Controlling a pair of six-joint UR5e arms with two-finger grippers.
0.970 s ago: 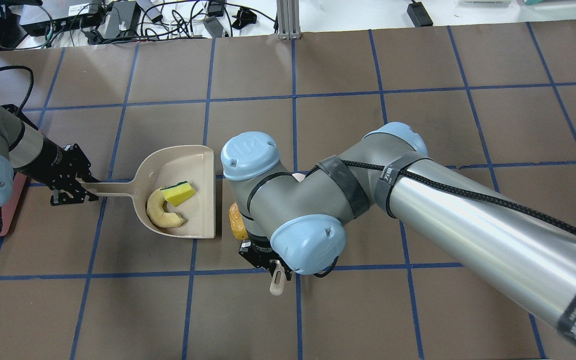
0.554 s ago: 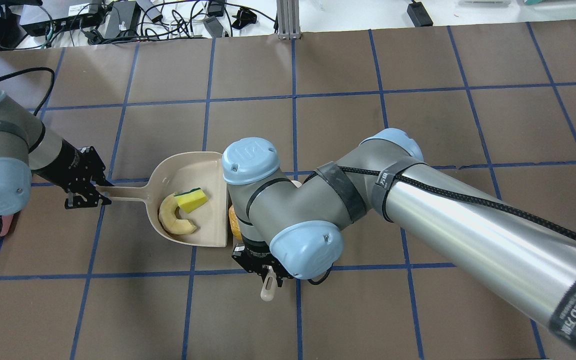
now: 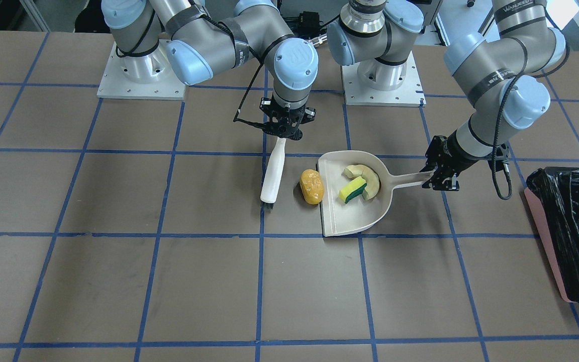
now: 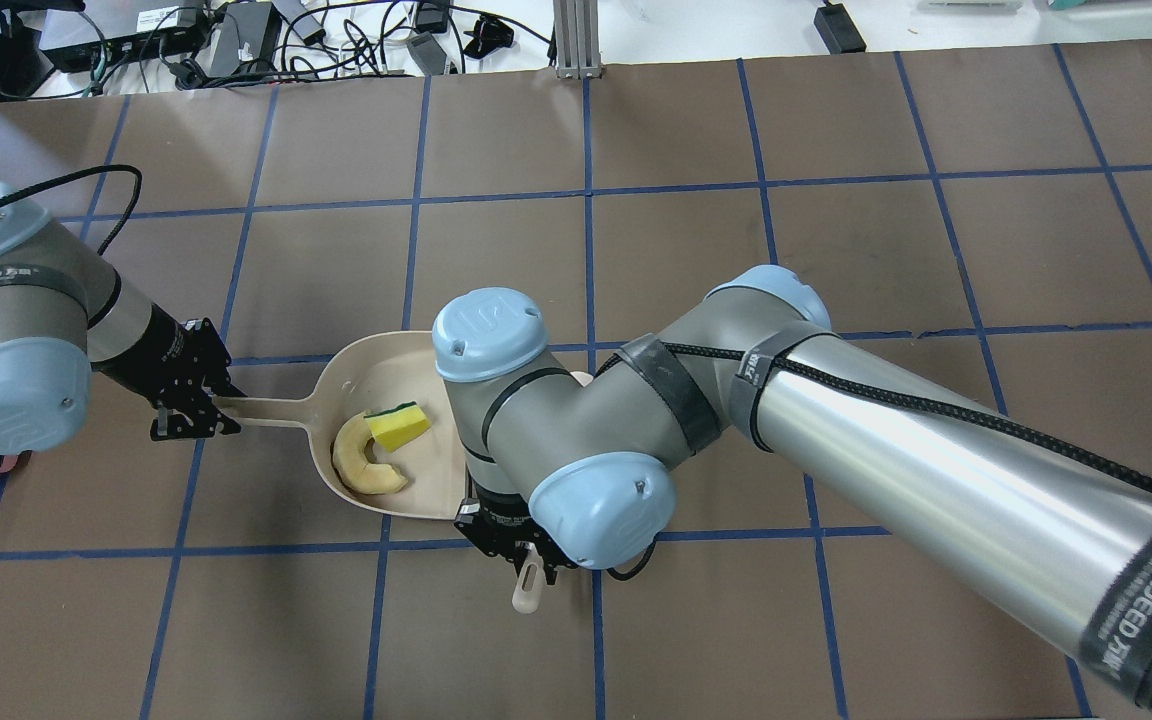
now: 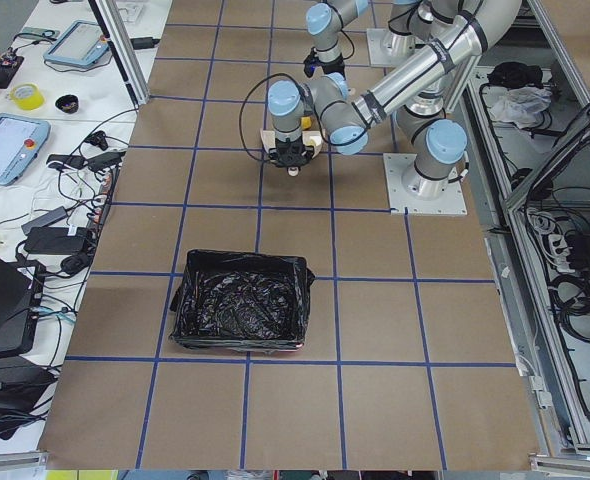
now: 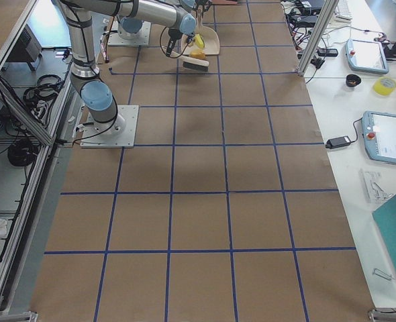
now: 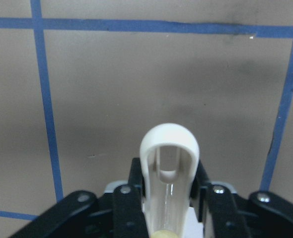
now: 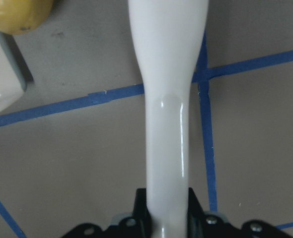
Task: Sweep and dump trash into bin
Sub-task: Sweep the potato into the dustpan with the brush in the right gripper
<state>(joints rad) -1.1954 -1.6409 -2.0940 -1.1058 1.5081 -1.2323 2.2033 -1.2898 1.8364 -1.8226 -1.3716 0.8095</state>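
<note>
We find the left gripper [image 3: 440,176] pinching the dustpan [image 3: 350,221] handle; rind [image 3: 359,170] and sponge [image 3: 353,190] lie in the pan beyond its fingers, the bin [image 3: 578,226] behind them. The right gripper [image 3: 283,131] pinches the brush [image 3: 274,173]; the lump [image 3: 311,186] lies beyond its fingers, between bristles and pan.

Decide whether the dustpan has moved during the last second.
Yes. The dustpan slid rightward and nearer the robot, further past the vertical blue line in the overhead view.

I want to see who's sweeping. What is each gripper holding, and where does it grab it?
The left gripper holds the dustpan near its handle's end; the right gripper holds the brush by its handle.
</note>
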